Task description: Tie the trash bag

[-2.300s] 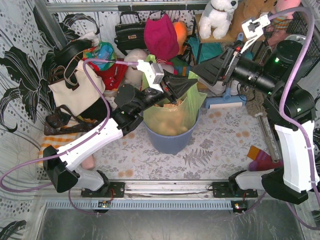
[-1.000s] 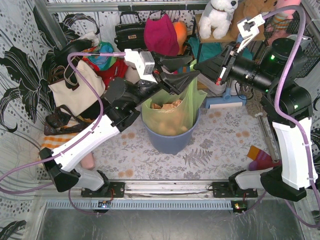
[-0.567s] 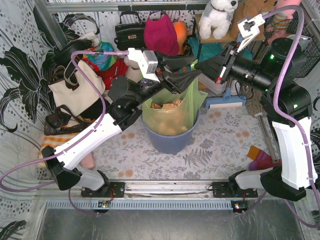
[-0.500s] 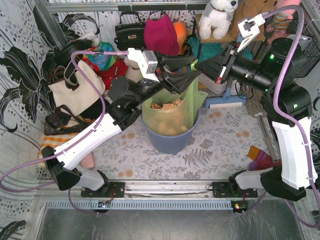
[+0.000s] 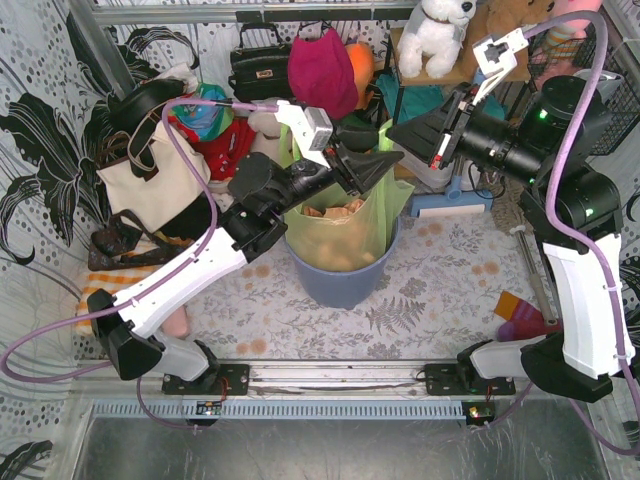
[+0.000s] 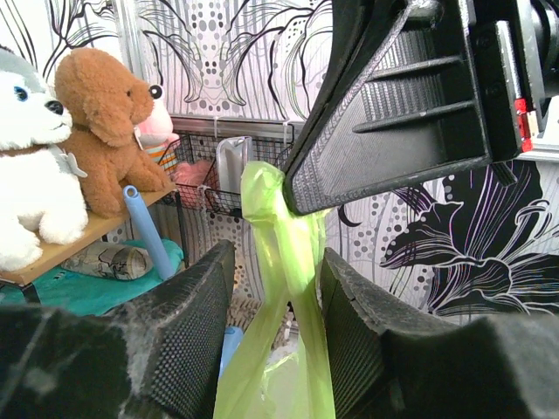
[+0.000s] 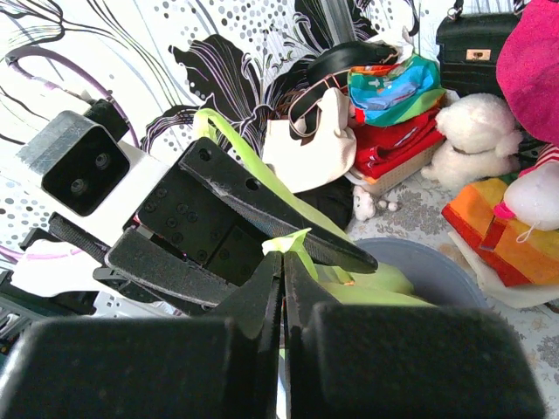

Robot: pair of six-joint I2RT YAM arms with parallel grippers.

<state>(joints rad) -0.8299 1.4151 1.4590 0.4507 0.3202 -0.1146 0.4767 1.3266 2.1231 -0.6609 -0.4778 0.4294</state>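
The thin, soft, probably slippery trash bag [image 5: 345, 235] sits in the bin [image 5: 340, 288], its top strip pinched by the right end effector [image 7: 284, 262], while the left end effector [image 6: 275, 262] is spread around that strip, the best hold.

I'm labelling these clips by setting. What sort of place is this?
Likely a staged robot test booth dressed as a cluttered home corner, not a real room: floral sheets serve as walls inside a metal frame, both arms are bolted to a rail, and handbags and plush toys sit behind the bin.
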